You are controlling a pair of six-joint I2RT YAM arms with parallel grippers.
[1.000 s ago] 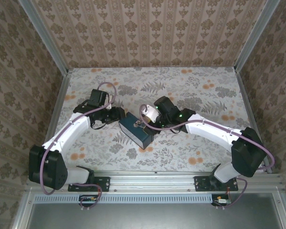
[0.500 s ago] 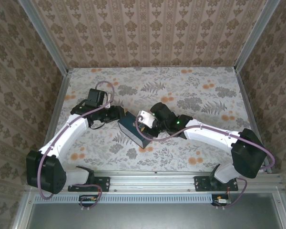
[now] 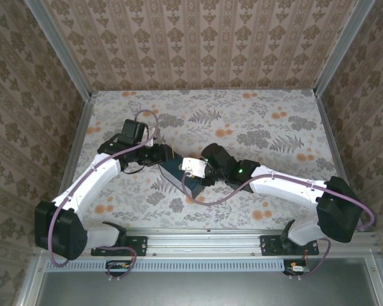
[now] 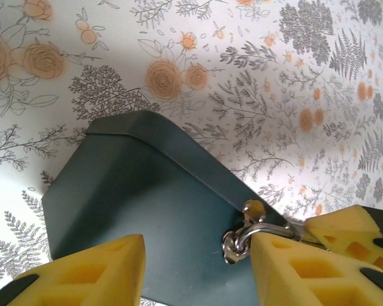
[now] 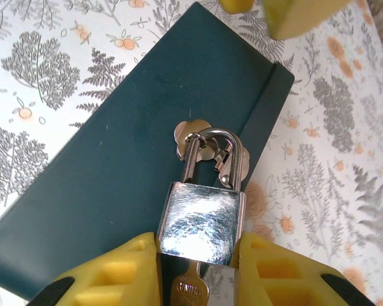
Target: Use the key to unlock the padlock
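My right arm stretches left, low over the near table, its gripper clenched on the padlock. The padlock hangs from the blue tin, with the key in its base. My left gripper straddles the tin's far-left end; I cannot tell if it grips. Floral tabletop, patterned walls.

This is a robot test cell in a lab, dressed up to look like a home. The worktop is covered in a floral print of orange roses and grey ferns, and the three walls carry striped beige damask wallpaper. Bare aluminium frame posts stand at the corners where the walls meet. Along the near edge runs a slotted metal rail, and a left arm and a right arm, both white and black, are bolted to it, each trailing purple cables. The left hand and right hand have yellow moulded fingers.
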